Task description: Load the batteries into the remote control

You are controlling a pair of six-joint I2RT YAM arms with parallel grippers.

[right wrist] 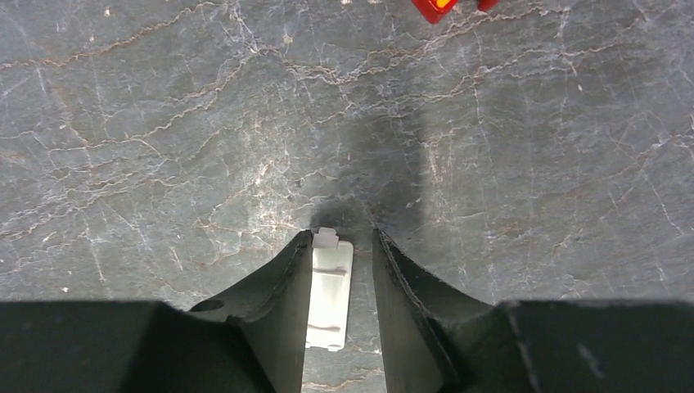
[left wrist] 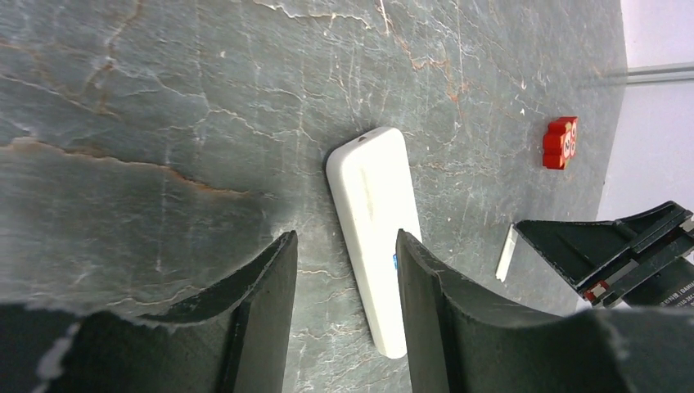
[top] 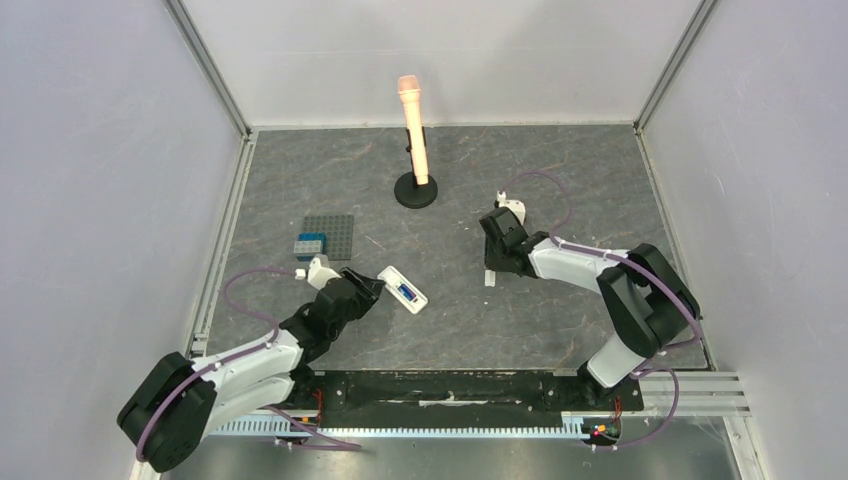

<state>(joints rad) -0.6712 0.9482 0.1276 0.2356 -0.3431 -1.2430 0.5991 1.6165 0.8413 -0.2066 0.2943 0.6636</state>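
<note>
The white remote control (top: 403,289) lies at an angle on the dark table with its back open, and a blue patch of batteries (top: 406,292) shows in the compartment. My left gripper (top: 372,285) stands open just left of it. In the left wrist view the remote control (left wrist: 372,213) runs between the fingers, close against the right finger (left wrist: 421,295), where a sliver of blue (left wrist: 394,260) peeps out. My right gripper (right wrist: 341,236) is low over a small white cover (right wrist: 329,291). The cover lies flat between the open jaws, against the left finger, with a gap to the right one.
A grey studded plate (top: 335,232) with a blue brick (top: 309,244) sits behind the left arm. An orange microphone-shaped object on a black round base (top: 416,190) stands at the back middle. A red block (left wrist: 561,142) lies near the right gripper (left wrist: 606,254). Walls close in on three sides.
</note>
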